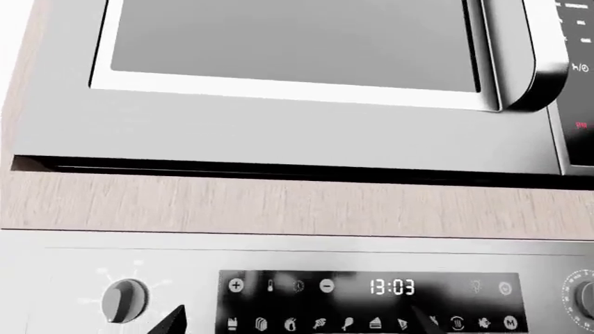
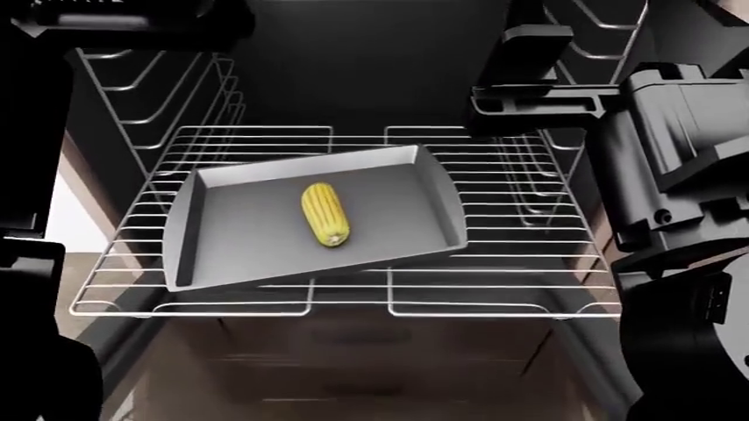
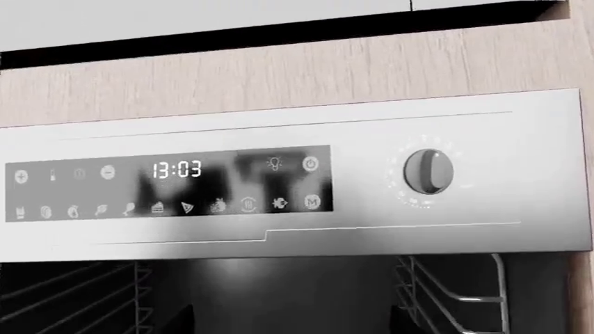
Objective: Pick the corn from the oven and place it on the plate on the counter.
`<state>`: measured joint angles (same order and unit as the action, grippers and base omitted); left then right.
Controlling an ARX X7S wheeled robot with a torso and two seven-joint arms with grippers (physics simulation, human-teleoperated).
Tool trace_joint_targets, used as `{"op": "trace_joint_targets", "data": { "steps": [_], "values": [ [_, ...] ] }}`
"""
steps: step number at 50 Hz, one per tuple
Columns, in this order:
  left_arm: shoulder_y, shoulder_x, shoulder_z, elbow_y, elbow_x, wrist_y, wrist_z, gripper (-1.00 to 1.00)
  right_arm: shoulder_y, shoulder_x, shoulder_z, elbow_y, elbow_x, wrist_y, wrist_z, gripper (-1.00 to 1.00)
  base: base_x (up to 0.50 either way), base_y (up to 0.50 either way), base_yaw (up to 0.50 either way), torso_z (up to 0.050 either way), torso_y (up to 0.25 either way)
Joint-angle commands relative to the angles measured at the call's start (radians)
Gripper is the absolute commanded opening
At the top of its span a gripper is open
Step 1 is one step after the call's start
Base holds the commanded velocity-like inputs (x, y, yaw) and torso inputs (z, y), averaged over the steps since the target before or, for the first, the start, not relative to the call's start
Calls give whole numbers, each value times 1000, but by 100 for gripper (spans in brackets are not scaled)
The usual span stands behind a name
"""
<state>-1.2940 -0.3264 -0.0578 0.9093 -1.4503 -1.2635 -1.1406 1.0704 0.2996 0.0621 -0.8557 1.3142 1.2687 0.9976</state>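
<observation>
The corn (image 2: pixel 325 213), a short yellow cob, lies lengthwise in the middle of a grey metal tray (image 2: pixel 234 241). The tray sits askew on a silver wire rack (image 2: pixel 527 263) inside the black-walled oven (image 2: pixel 374 61). My right arm (image 2: pixel 667 149) stands at the oven's right side, above and to the right of the tray; my left arm (image 2: pixel 117 17) is at the upper left. My left gripper (image 1: pixel 297 327) is open before the control panel. My right gripper (image 3: pixel 292 323) is open at the top of the cavity mouth. Neither holds anything. The plate and the counter are out of view.
Wire rack guides (image 2: pixel 175 96) line both oven walls. Above the cavity runs a steel control panel (image 3: pixel 464 223) with a 13:03 display (image 3: pixel 177 169) and a knob (image 3: pixel 428 171). A wooden strip (image 1: pixel 278 202) and a microwave (image 1: pixel 288 42) sit higher up.
</observation>
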Motion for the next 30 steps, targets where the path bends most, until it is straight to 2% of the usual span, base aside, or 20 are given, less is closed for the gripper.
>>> {"op": "trace_joint_targets", "data": {
  "steps": [1, 15, 24, 30],
  "values": [
    [7, -5, -4, -5, -7, 23, -6, 100, -1, 4, -13, 6, 5, -13, 4, 100, 0, 0, 0, 8, -53],
    [13, -7, 0, -10, -20, 42, -28, 100, -30, 25, -19, 20, -29, -40, -26, 100, 0, 0, 0, 0, 0],
    [11, -23, -2, 3, -75, 53, -77, 100, -109, 7, -39, 170, 33, -28, -74, 100, 0, 0, 0, 0, 0],
    [12, -32, -4, 7, -94, 62, -97, 100, -122, -3, -76, 185, 85, -2, -77, 100, 0, 0, 0, 0, 0]
  ]
}}
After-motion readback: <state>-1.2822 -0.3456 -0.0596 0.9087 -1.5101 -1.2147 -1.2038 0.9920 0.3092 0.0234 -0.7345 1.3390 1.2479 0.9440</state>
